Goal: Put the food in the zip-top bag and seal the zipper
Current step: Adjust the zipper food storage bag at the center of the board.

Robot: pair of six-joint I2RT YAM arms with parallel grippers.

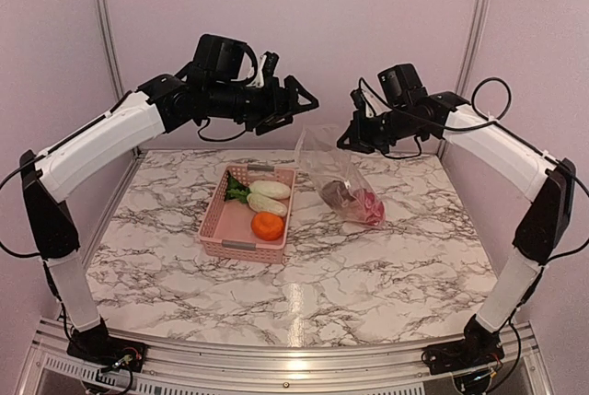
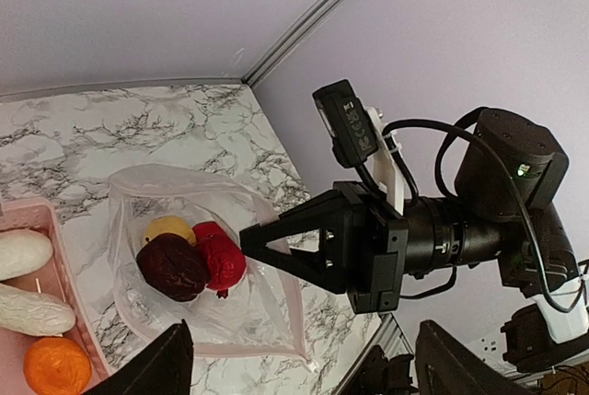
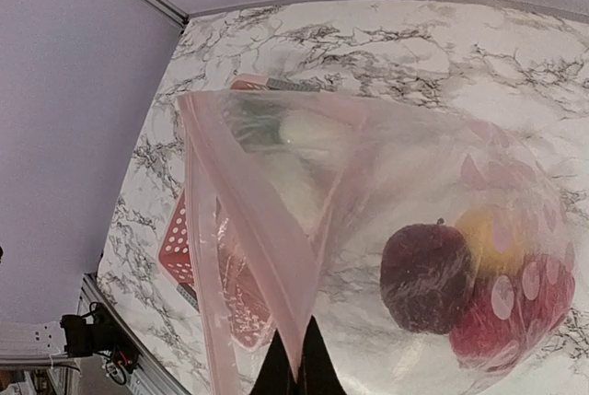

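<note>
The clear zip-top bag (image 1: 339,179) lies on the table right of the pink basket, its mouth lifted and open. My right gripper (image 1: 347,142) is shut on the bag's mouth edge (image 3: 276,266), as the right wrist view (image 3: 296,369) shows. Inside the bag lie a dark purple piece (image 3: 425,275), a yellow one (image 3: 483,229) and red ones (image 3: 515,307). The basket holds two white oblong pieces (image 1: 269,196), an orange one (image 1: 268,226) and a leafy green one (image 1: 237,191). My left gripper (image 1: 308,100) hangs open and empty above the bag's mouth, fingers (image 2: 161,363) wide apart.
The pink lattice basket (image 1: 213,220) stands at the table's middle left. The right gripper (image 2: 248,237) reaches into the left wrist view just above the bag (image 2: 202,321). Pink walls and aluminium posts close the back and sides.
</note>
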